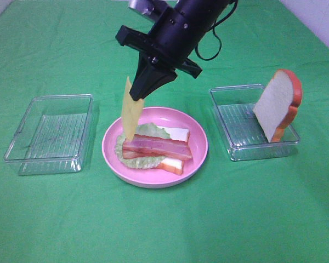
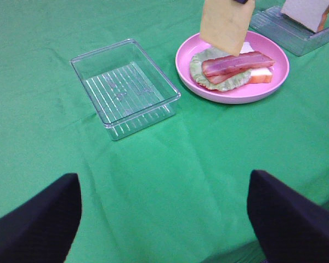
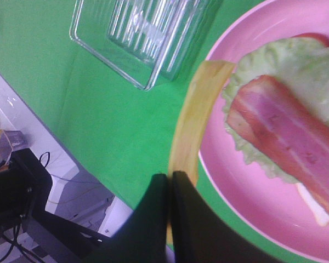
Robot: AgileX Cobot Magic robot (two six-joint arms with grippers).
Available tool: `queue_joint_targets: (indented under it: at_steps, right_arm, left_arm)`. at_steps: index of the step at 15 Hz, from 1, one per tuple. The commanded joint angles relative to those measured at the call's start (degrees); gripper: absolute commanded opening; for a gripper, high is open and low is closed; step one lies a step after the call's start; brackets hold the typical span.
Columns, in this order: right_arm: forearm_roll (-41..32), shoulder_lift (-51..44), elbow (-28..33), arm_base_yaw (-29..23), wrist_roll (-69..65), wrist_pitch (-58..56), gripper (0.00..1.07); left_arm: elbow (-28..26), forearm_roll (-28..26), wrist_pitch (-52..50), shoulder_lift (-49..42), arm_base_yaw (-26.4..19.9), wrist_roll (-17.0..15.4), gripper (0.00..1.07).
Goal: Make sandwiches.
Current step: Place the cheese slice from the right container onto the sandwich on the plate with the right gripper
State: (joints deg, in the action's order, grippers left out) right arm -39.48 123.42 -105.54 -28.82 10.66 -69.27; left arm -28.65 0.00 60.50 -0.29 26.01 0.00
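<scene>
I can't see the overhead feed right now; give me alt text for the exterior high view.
The right gripper, shut on a yellow cheese slice, hangs it over the left side of a pink plate holding bread, lettuce and bacon. Clear trays flank the plate on the green cloth: the left tray empty, the right tray with a bread slice standing upright.

text: none legible | labels: none | brands: none | numbers: none | signs: none | checked: all three views, including the clear trays, plate, food pieces and arm housing | result: no readable writing anywhere
</scene>
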Motion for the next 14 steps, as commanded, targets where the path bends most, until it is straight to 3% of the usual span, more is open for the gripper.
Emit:
queue_joint_targets:
  at_steps: [1, 4, 9, 14]
  right_arm:
    - [-0.2, 0.7, 2.2, -1.7, 0.9, 2.9, 0.0]
    - [0.1, 3.7, 3.3, -2.1, 0.7, 5.0, 0.0]
    - [18.9, 4.6, 3.3, -2.1, -9.2, 8.6, 0.0]
    - [22.8, 4.6, 3.3, -2.1, -11.3, 8.8, 0.03]
  left_arm:
    - [0.1, 0.0, -0.6, -1.2, 0.2, 0.0, 0.79]
    - [0.1, 0.0, -0.6, -1.2, 0.2, 0.0, 0.79]
    - [0.1, 0.0, -0.6, -1.2, 0.2, 0.0, 0.79]
    - [0.1, 0.0, -0.6, -1.2, 0.2, 0.0, 0.79]
